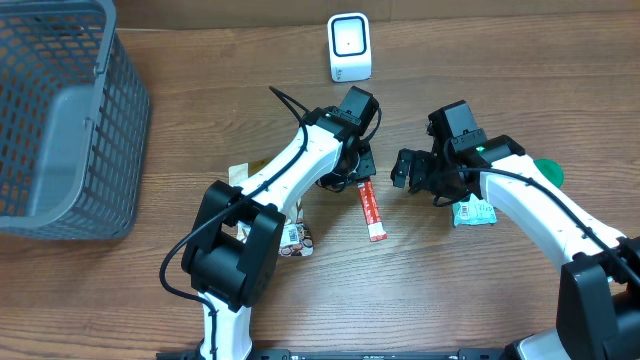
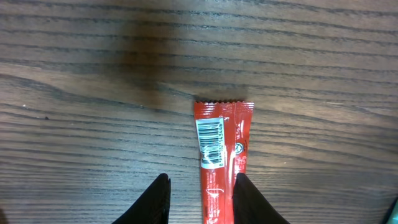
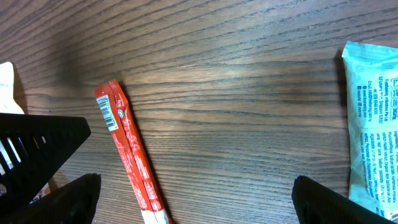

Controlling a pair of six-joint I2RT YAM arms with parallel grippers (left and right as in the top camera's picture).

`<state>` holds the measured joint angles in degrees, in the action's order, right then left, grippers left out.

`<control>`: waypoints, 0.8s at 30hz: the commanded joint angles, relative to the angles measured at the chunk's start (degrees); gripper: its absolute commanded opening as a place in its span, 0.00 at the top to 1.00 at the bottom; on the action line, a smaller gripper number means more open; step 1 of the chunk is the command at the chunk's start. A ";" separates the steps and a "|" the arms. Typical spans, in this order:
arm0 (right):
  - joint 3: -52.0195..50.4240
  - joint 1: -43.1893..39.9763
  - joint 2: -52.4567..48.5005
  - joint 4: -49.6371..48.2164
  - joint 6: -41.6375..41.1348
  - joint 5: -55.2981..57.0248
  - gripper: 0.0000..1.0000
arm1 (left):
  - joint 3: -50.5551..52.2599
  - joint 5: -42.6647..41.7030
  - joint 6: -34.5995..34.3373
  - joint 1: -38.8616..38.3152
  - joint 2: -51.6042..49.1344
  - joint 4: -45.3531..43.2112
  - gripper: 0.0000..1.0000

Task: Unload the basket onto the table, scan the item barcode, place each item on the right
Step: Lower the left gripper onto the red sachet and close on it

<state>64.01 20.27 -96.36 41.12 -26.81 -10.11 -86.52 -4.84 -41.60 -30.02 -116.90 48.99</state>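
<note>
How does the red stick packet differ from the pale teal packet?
The red stick packet is long and narrow; the pale teal packet is wider. The left tool straddles the red one, whose barcode faces up; the teal one has no tool around it and shows small print. Both lie flat on the wooden table.

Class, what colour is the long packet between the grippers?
The packet is red with a white barcode patch; left wrist view best.

My overhead camera looks down at a slant on the wooden table [image 1: 150,290] from well above. Both wrist cameras hang close over the tabletop, facing down, and I see the same long red foil sachet [image 2: 221,162] in each.
</note>
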 commanded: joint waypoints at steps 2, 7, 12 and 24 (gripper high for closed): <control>-0.37 -0.04 -0.44 -0.28 -0.20 0.02 0.00 | 0.17 1.01 -0.85 -0.44 0.00 -0.20 0.73; -0.37 -0.04 -0.44 -0.28 -0.20 0.02 0.00 | 0.17 1.79 -0.87 -0.46 0.00 -0.22 0.75; -0.37 -0.04 -0.44 -0.28 -0.20 0.02 0.00 | 0.17 2.93 -0.85 -0.46 0.00 -0.52 0.75; -0.37 -0.04 -0.44 -0.28 -0.20 0.02 0.00 | 0.17 2.97 -0.87 -1.14 0.00 -1.49 0.73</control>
<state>64.01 20.27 -96.36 41.15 -26.81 -10.11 -86.52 -2.90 -41.82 -30.20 -116.90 47.88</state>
